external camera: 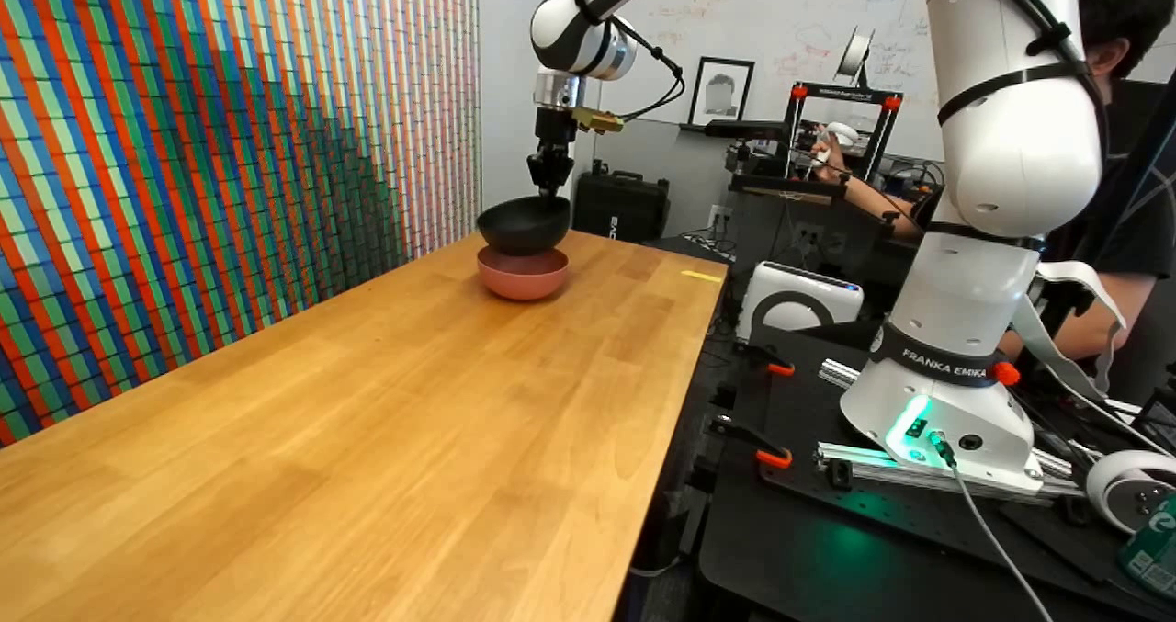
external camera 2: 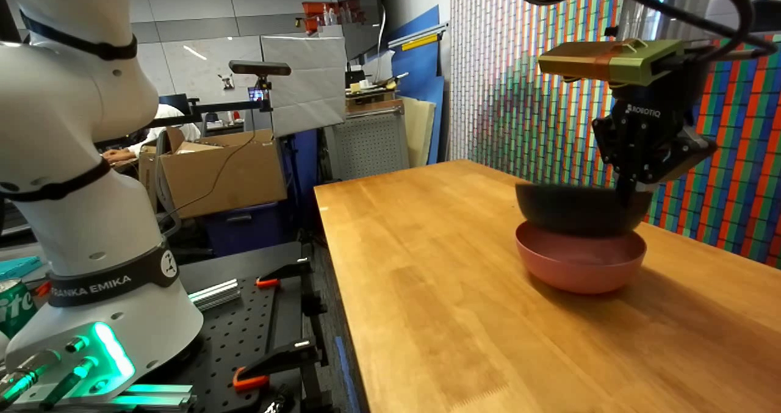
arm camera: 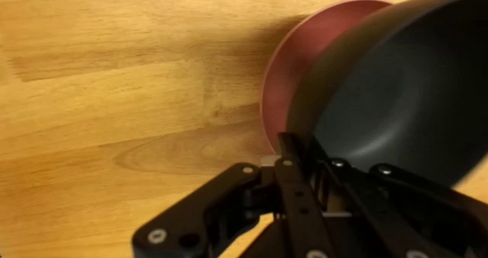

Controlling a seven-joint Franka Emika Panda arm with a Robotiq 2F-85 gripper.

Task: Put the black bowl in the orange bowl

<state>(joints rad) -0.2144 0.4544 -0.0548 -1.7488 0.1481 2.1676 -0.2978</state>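
Note:
The black bowl (external camera: 519, 228) hangs over the orange bowl (external camera: 524, 277) in both exterior views; the black bowl (external camera 2: 570, 210) is roughly level, its base near the rim height of the orange bowl (external camera 2: 579, 265). I cannot tell whether they touch. My gripper (external camera: 551, 188) points down and is shut on the black bowl's rim; the gripper shows in an exterior view (external camera 2: 627, 188). In the wrist view, the fingertips (arm camera: 299, 143) pinch the wall of the black bowl (arm camera: 385, 98), one finger inside and one outside. The black bowl hides much of the orange bowl (arm camera: 280, 86) there.
The bowls are at one end of the wooden table (external camera: 413, 420). A coloured, patterned wall (external camera: 230, 144) runs along the table's long side. A yellow tape strip (external camera: 701, 276) lies near the edge. The robot base (external camera 2: 110, 315) stands on a black bench beside the table.

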